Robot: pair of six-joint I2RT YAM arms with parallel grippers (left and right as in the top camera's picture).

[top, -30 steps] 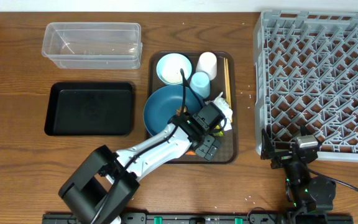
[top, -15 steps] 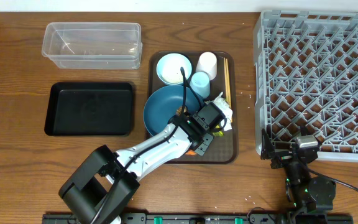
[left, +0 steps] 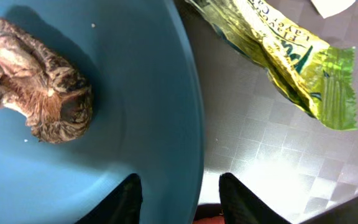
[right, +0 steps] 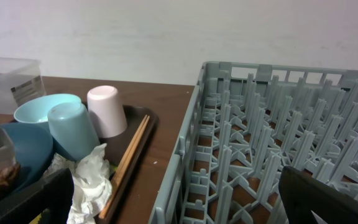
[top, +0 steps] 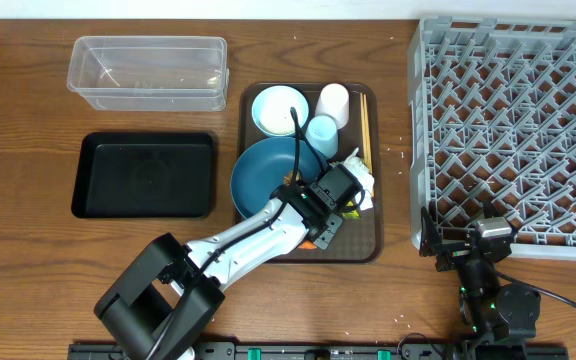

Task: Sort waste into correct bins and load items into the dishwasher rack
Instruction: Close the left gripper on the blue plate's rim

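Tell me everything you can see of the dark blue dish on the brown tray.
The dark blue dish is round, shallow, smooth and glossy, plastic-looking. It sits flat on the near half of the brown tray, beside the light blue bowl. A brown food lump lies inside. The left pincer straddles its rim, one finger inside, one outside; the arm hides part of it.

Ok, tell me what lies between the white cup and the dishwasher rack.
Overhead view: the wooden chopsticks, along the brown tray's right edge beside the white cup, then a strip of table before the dishwasher rack.
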